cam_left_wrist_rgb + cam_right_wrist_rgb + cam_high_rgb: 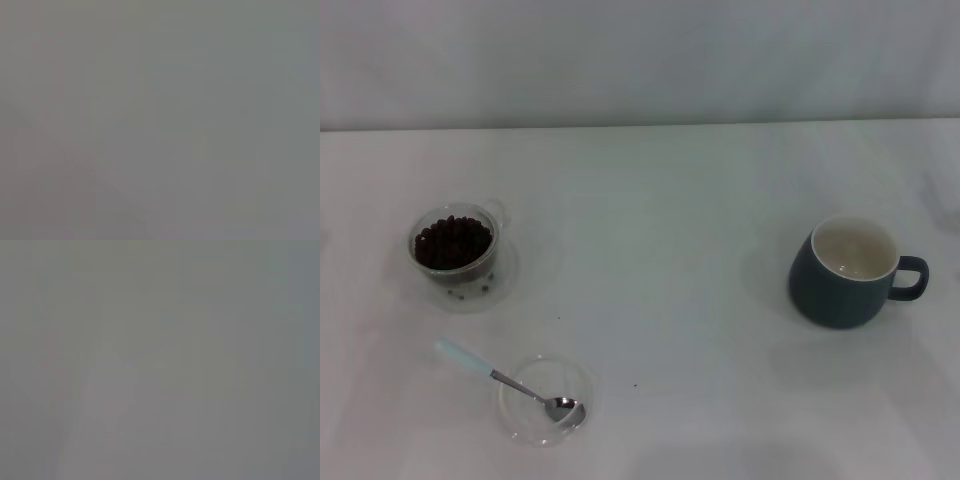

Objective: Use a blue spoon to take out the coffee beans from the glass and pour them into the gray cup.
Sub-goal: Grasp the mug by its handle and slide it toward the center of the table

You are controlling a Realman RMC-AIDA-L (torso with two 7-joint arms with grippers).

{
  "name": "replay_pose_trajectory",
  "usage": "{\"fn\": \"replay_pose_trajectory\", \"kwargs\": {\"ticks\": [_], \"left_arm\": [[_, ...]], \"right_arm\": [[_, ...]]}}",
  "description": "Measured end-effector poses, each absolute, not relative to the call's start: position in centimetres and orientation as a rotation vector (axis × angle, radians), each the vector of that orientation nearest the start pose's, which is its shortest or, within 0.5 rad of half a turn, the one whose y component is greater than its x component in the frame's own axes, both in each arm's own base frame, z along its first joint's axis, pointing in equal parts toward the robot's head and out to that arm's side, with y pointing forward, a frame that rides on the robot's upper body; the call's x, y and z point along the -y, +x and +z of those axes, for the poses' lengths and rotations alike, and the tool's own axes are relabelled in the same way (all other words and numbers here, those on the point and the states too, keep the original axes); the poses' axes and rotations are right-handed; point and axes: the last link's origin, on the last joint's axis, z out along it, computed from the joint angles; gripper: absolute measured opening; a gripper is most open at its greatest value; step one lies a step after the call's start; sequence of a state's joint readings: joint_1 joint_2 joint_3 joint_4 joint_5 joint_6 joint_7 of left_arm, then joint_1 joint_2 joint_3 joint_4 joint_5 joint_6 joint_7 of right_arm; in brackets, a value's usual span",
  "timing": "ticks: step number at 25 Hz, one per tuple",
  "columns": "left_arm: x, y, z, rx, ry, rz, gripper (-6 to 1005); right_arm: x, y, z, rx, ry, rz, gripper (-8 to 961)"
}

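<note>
In the head view the glass (457, 256) stands at the left of the white table, filled with dark coffee beans (452, 240). The blue spoon (510, 383) lies in front of it, its metal bowl resting in a shallow clear dish (544, 400) and its pale handle pointing out to the left. The gray cup (847, 271) stands upright at the right, its handle to the right and its cream inside empty. Neither gripper shows in any view. Both wrist views show only a plain grey field.
The white table (660, 220) ends at a pale wall along the back. A few tiny dark specks lie on the table near the dish.
</note>
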State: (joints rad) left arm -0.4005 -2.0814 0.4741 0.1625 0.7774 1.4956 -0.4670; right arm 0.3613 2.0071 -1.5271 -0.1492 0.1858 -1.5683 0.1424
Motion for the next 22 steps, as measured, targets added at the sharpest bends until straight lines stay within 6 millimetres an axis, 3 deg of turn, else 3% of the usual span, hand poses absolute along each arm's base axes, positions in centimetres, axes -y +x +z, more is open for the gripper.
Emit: {"fn": "replay_pose_trajectory", "kwargs": {"ticks": [15, 22], "left_arm": [[-30.5, -34.6, 8.1, 0.410, -1.281, -0.981, 874], [-29.9, -34.9, 7.5, 0.428, -1.300, -0.970, 874]], "right_arm": [[-30.2, 32.9, 7.8, -0.144, -1.373, 0.853, 738], [-28.8, 34.8, 7.4, -0.228, -1.484, 0.830, 738]]}}
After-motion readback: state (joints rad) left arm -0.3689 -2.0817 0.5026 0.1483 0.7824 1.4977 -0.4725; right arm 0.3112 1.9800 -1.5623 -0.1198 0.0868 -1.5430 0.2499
